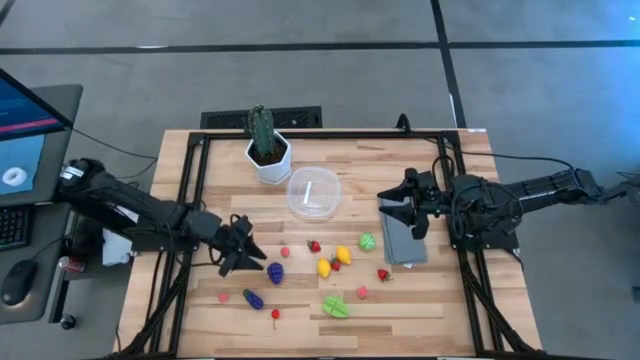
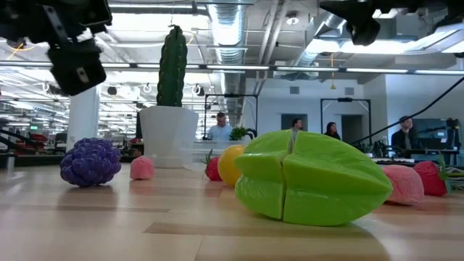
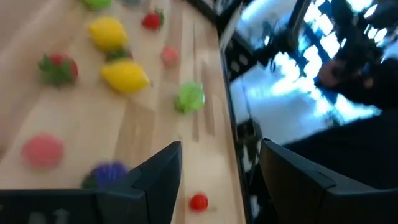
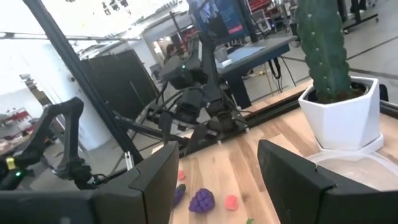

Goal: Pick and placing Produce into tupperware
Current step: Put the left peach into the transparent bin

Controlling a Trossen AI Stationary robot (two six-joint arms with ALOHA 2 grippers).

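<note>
Pale planked wood table; clear glossy plastic tupperware; matt grey cloth

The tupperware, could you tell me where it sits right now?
In the high view the tupperware stands near the table's far middle, just right of the white pot holding the cactus, with the produce scattered nearer the front.

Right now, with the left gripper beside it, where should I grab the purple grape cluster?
Grip the purple grape cluster across its bumpy middle, coming straight down. It lies free on the table, and the open left gripper is right beside it.
</note>
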